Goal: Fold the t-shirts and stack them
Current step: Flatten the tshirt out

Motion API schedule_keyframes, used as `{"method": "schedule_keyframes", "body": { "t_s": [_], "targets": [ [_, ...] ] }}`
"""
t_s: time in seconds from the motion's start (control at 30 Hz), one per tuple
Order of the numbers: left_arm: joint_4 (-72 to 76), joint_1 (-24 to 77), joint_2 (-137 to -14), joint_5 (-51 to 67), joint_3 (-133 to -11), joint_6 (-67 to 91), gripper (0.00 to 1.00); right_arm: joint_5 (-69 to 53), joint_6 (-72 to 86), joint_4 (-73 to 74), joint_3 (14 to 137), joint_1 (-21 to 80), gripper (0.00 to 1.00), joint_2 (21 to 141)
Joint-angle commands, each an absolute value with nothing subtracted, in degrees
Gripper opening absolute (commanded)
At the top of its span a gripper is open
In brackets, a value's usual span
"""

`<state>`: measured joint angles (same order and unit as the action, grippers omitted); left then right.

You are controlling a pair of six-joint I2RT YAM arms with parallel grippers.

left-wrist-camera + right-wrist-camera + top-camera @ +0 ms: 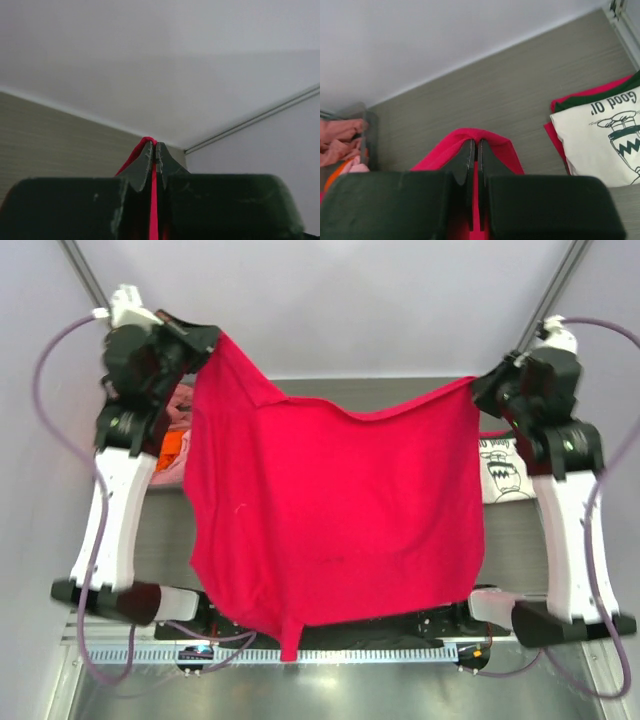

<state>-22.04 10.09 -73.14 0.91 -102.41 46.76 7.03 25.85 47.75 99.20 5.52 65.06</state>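
Observation:
A crimson-red t-shirt (pixel 335 515) hangs spread in the air between both arms, high above the table. My left gripper (pixel 212 340) is shut on its upper left corner; the red cloth (pixel 153 200) shows between the closed fingers. My right gripper (pixel 478 388) is shut on the upper right corner, with red cloth (pixel 492 140) draped over the fingertips. A folded stack sits at the right: a cream t-shirt with dark print (pixel 600 135) on top of a dark green one (pixel 620 87) and a red one (pixel 555 135). It also shows in the top view (pixel 505 470).
A clear grey bin (pixel 365 135) at the table's left holds salmon-pink (pixel 337 140) and orange (pixel 172 450) shirts. The grey table (pixel 495 85) lies below the hanging shirt. The arm bases stand at the near edge.

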Motion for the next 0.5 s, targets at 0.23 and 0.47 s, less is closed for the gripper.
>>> {"method": "schedule_keyframes", "body": {
  "t_s": [0.23, 0.47],
  "targets": [
    [-20.7, 6.8, -93.2, 2.6, -131.5, 46.1, 0.00, 5.2, 28.9, 44.4, 121.1, 4.1, 0.01, 84.0],
    [-14.8, 4.0, -100.3, 4.6, -134.9, 50.2, 0.00, -3.1, 31.6, 43.4, 127.2, 1.1, 0.01, 93.2]
  ]
}}
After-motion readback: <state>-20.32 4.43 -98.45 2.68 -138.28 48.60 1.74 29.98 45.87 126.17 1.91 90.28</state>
